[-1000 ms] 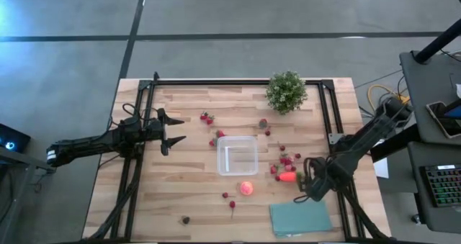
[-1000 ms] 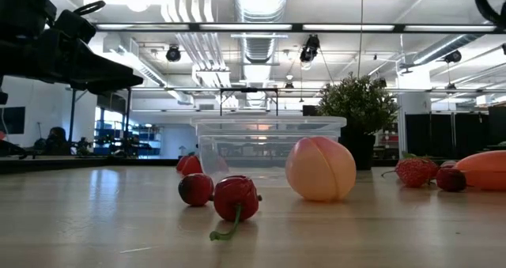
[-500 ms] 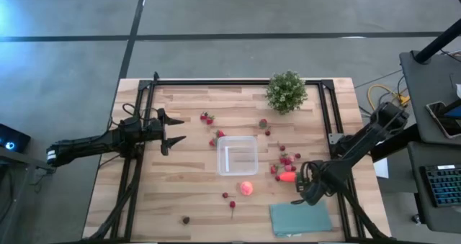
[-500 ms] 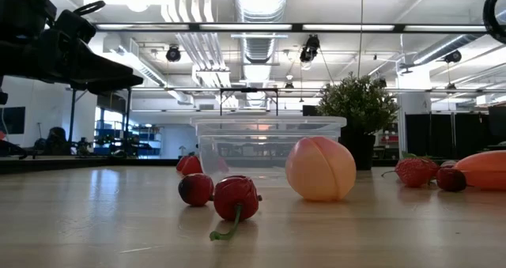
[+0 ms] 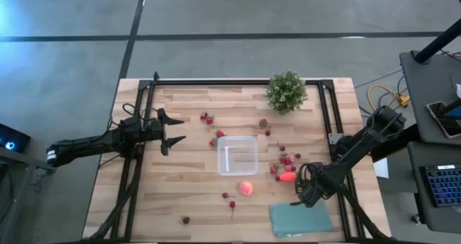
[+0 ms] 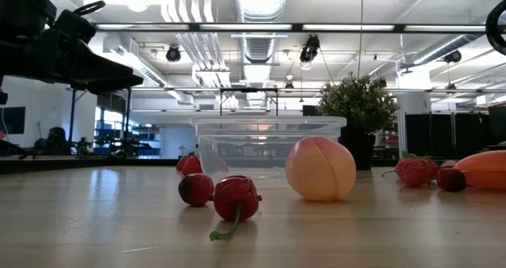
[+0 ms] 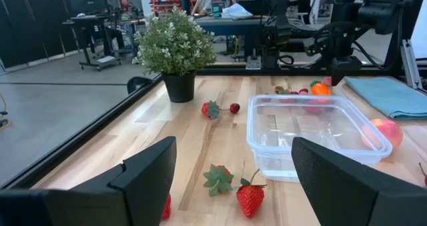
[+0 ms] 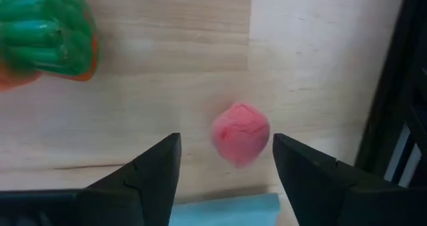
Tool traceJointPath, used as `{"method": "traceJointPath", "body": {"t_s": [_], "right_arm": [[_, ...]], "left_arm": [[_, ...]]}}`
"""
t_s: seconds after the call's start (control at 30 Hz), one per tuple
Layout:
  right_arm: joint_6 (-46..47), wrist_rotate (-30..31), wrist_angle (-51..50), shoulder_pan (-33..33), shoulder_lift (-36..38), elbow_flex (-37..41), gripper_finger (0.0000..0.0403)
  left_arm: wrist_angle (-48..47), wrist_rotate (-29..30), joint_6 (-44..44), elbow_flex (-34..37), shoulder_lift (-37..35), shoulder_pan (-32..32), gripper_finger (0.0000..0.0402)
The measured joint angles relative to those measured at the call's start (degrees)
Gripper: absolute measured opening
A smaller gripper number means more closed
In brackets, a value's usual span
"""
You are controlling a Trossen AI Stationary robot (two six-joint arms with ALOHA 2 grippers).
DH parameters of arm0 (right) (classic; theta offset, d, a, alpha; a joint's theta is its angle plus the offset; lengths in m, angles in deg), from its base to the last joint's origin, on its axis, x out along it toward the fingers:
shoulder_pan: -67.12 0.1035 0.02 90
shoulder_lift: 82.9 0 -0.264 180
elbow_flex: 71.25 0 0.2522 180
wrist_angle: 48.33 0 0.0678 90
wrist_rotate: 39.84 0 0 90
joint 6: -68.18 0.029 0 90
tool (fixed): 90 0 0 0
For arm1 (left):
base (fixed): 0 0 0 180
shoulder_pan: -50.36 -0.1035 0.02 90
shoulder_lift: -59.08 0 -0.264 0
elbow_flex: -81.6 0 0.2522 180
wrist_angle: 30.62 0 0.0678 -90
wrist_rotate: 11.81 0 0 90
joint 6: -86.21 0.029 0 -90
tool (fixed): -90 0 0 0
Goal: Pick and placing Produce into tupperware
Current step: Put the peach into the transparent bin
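Right wrist view shows my right gripper partly open, pointing down at a small pink-red berry that sits between the fingers, a little ahead of them. It looks light, hard and smooth, so it may roll or pop out; I would pinch it across its fat middle. I can't tell if the fingers touch the table yet. The tupperware waits well off to the side. My left gripper hangs open, far away.
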Motion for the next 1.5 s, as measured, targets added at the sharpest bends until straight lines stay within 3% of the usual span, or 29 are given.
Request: {"method": "traceJointPath", "body": {"t_s": [0.53, 0.9, 1.13, 1.3, 1.5], "right_arm": [[-2.0, -0.2, -0.2, 0.0, -0.7, 1.3, 0.0122], [-3.1, 1.8, 0.6, 0.0, 1.2, 1.3, 0.0110], [-9.5, 17.5, 2.1, -0.1, 8.3, -1.5, 0.0109], [-22.0, 31.4, 7.4, -2.2, 15.0, -2.3, 0.0109], [-44.5, 34.1, 11.2, -13.0, 19.4, -2.2, 0.0109]], "left_arm": [[0.0, 0.0, 0.0, 0.0, 0.0, 0.0, 0.0283], [0.0, 0.0, 0.0, 0.0, 0.0, 0.0, 0.0283], [0.0, 0.0, 0.0, 0.0, 0.0, 0.0, 0.0283], [0.0, 0.0, 0.0, 0.0, 0.0, 0.0, 0.0283], [0.0, 0.0, 0.0, 0.0, 0.0, 0.0, 0.0283]]}}
